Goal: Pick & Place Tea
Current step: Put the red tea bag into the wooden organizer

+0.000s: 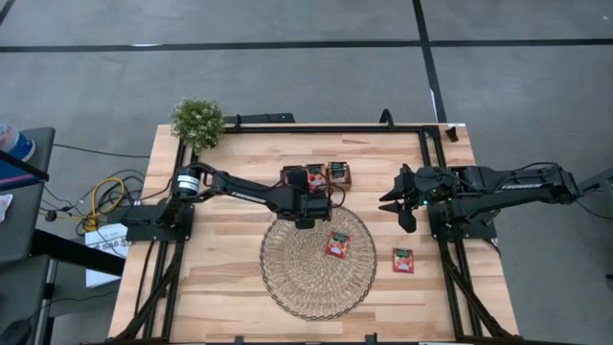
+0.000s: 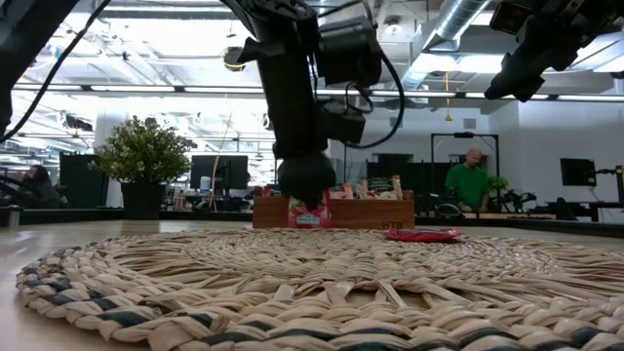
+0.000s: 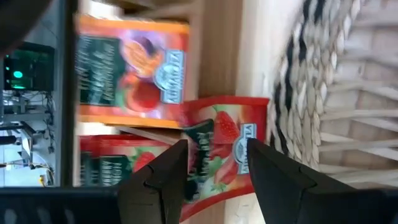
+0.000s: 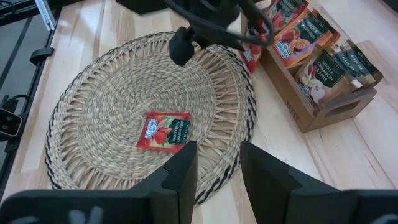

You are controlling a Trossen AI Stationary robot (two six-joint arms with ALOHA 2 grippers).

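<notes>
My left gripper [image 1: 305,218] points down between the round woven mat [image 1: 306,278] and the wooden tray [image 4: 336,109]. It is still part open around a red tea sachet [image 3: 221,134]. Several more sachets [image 4: 298,37] stand upright in the tray. One red sachet [image 1: 337,245] lies flat on the mat. Another red sachet [image 1: 403,261] lies flat on the bare table to the mat's right. My right gripper [image 1: 397,209] is open and empty, above the table to the right of the mat. My left gripper has the sachet's upper end [image 2: 307,207] between its two fingers, coming from above and pointing down. The sachet leans against the tray's front below them. Its lower edge [image 2: 307,225] is near table level; whether it touches, I cannot tell.
A potted plant [image 1: 197,121] stands at the table's far left corner. Black frame rails run along the table's left, right and far edges. A person in green [image 2: 470,185] stands in the room far behind the table.
</notes>
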